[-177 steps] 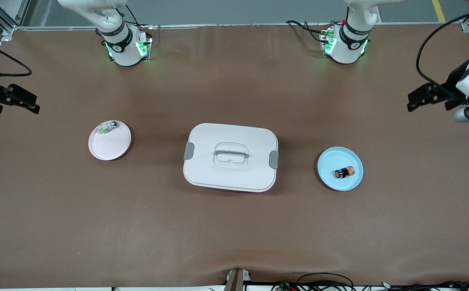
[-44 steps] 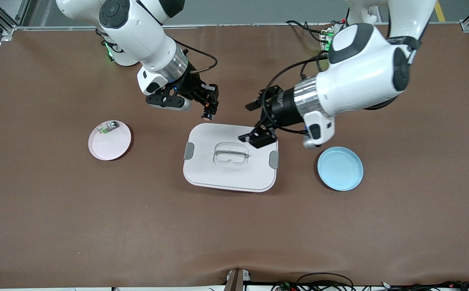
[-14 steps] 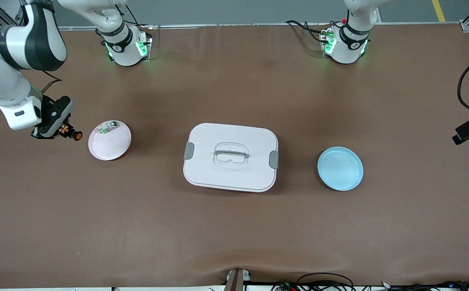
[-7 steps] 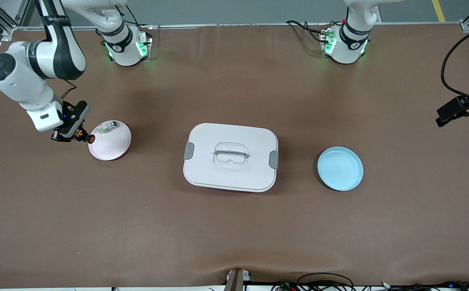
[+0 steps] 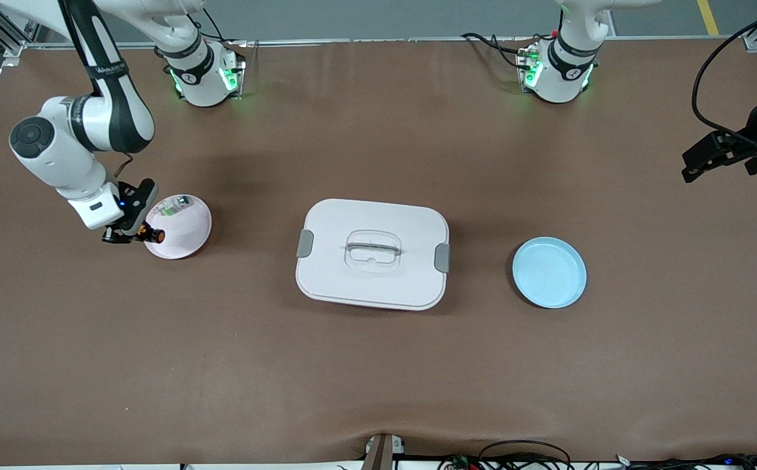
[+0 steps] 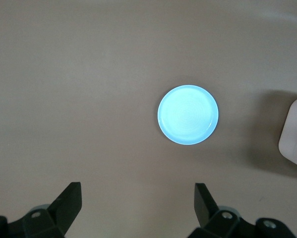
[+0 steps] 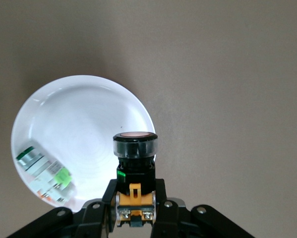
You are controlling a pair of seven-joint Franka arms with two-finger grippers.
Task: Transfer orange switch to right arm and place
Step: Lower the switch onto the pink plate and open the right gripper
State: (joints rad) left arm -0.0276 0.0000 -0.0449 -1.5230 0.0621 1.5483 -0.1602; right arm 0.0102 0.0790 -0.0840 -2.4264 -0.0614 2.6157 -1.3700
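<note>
My right gripper (image 5: pixel 138 231) is shut on the orange switch (image 5: pixel 155 235), a small black cylinder with an orange cap. It holds the switch over the rim of the pink plate (image 5: pixel 186 235) at the right arm's end of the table. In the right wrist view the switch (image 7: pixel 135 148) sticks out from between the fingers (image 7: pixel 108 196), cap toward the plate (image 7: pixel 79 119). My left gripper (image 5: pixel 695 166) hangs open and empty at the left arm's end, its fingers (image 6: pixel 69 203) wide apart above bare table.
A small clear-and-green part (image 5: pixel 173 205) lies in the pink plate. A white lidded box (image 5: pixel 372 254) with a handle sits mid-table. An empty blue plate (image 5: pixel 549 272) lies toward the left arm's end, also in the left wrist view as the blue plate (image 6: pixel 188 114).
My right gripper has closed on the switch and brought it down over the pink plate's rim. The left gripper has shifted a little at its end of the table, still open.
</note>
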